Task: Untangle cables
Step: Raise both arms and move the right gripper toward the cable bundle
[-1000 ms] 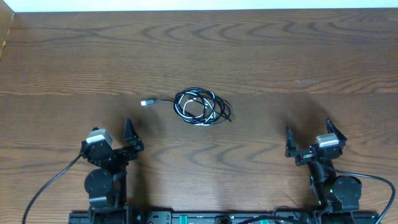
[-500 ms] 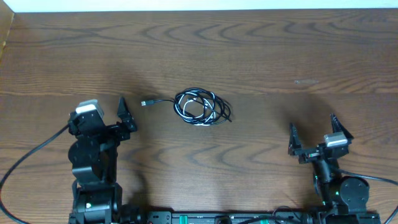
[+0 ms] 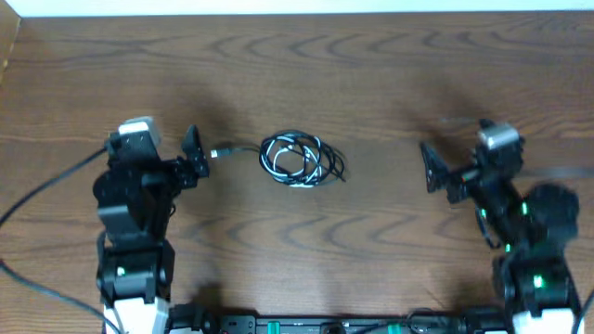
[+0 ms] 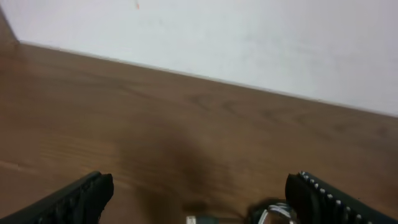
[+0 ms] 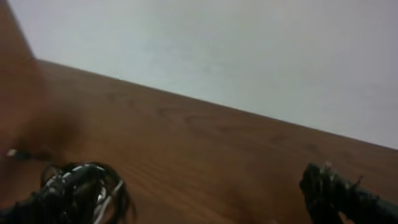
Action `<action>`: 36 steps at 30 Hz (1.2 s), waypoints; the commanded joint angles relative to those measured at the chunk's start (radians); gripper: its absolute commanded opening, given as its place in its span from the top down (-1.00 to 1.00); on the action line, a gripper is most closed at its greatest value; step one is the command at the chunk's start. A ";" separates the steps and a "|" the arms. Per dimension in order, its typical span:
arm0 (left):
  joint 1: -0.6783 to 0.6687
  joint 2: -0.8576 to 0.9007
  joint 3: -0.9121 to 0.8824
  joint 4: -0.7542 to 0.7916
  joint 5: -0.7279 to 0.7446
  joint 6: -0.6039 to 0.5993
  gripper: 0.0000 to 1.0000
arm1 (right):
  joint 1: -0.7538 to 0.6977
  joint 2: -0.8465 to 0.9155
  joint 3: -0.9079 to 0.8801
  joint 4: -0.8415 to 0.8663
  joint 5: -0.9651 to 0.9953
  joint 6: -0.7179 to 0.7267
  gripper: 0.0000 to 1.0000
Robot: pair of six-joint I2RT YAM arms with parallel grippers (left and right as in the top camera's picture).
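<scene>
- The wooden worktop [image 3: 371,83] fills the overhead view, with a pale wall along its far edge.
- The left arm [image 3: 135,213] reaches in from the near left and the right arm [image 3: 520,223] from the near right. Both point forward toward the far edge of the worktop.
- The left hand [image 3: 195,158] has its fingers spread wide with nothing between them. Its wrist view shows the two dark fingertips [image 4: 93,193] far apart over bare wood.
- The right hand [image 3: 432,172] is likewise spread and empty, well apart from the coil on its left side.
- The cables [image 3: 302,160] lie as one small tangled coil at the centre of the worktop, between the two hands. The thin black cable [image 3: 331,167] and the thin white cable [image 3: 295,154] are looped through each other.
- A black lead runs left out of the coil to a small silvery plug [image 3: 219,151], just beside the left hand's fingers. They do not touch.
</scene>
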 commanded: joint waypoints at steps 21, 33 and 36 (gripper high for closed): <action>-0.074 0.449 0.622 -0.677 0.092 0.092 -0.89 | 0.005 0.657 0.765 -0.535 -0.285 0.007 -0.98; -0.018 0.473 0.622 -0.688 0.194 -0.023 -0.87 | 0.161 0.814 0.761 -0.509 -0.352 -0.010 -0.82; 0.038 0.493 0.622 -0.715 0.194 -0.069 -0.86 | 0.216 0.875 0.761 -0.510 -0.349 -0.021 -0.78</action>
